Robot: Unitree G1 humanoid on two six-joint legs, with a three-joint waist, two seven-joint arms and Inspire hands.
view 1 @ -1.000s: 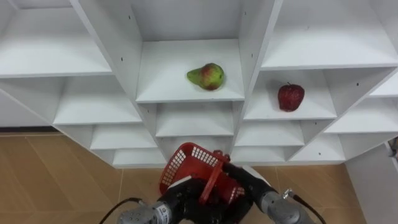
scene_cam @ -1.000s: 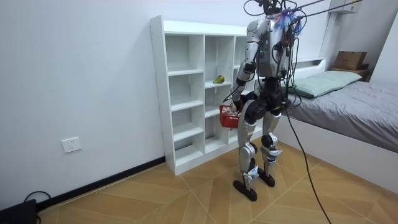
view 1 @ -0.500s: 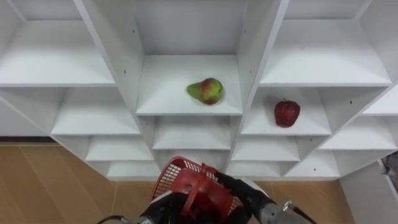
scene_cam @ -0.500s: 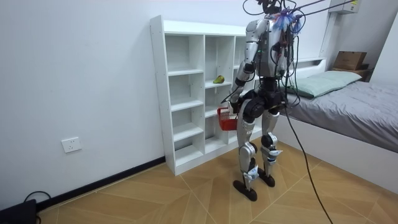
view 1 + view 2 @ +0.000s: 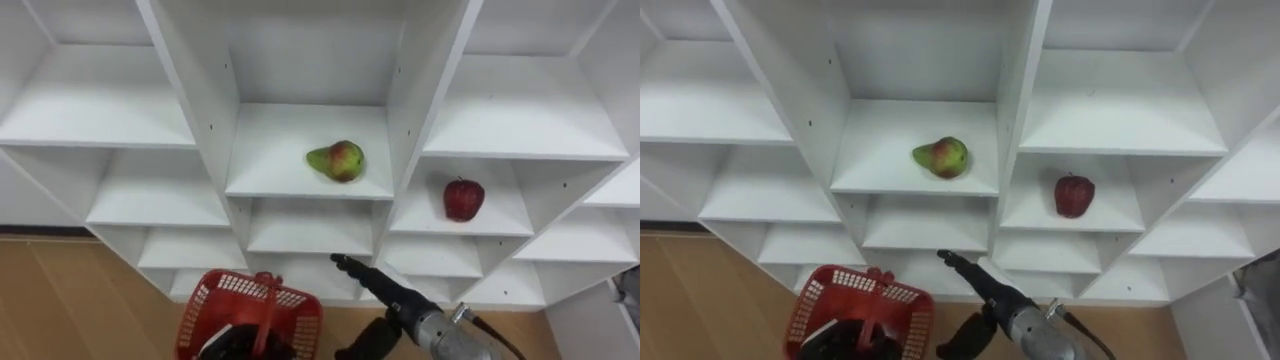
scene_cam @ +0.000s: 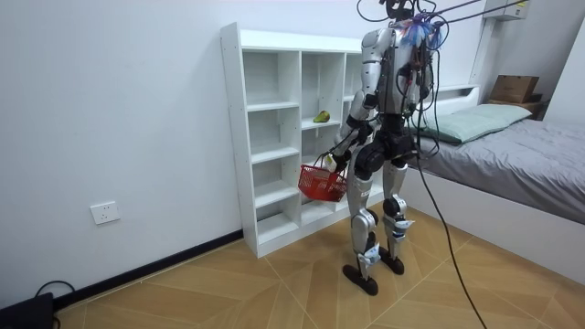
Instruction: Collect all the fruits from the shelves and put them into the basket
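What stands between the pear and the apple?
One white upright divider of the closet, pear left of it, apple right; both eye views show it.

pear [image 5: 337, 160] middle compartment | apple [image 5: 463, 199] right compartment | red basket [image 5: 250, 305] low left | right hand [image 5: 385, 293] fingers straight

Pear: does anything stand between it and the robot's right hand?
Nothing visible. The right hand points forward and down, lower, before the shelves; the pear lies in a compartment open in front; the apple sits in the next one.

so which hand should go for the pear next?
Right. The right hand is free, fingers straight, pointing forward and down, toward the lower shelves. The left hand is occupied, carrying the red basket by its handle.
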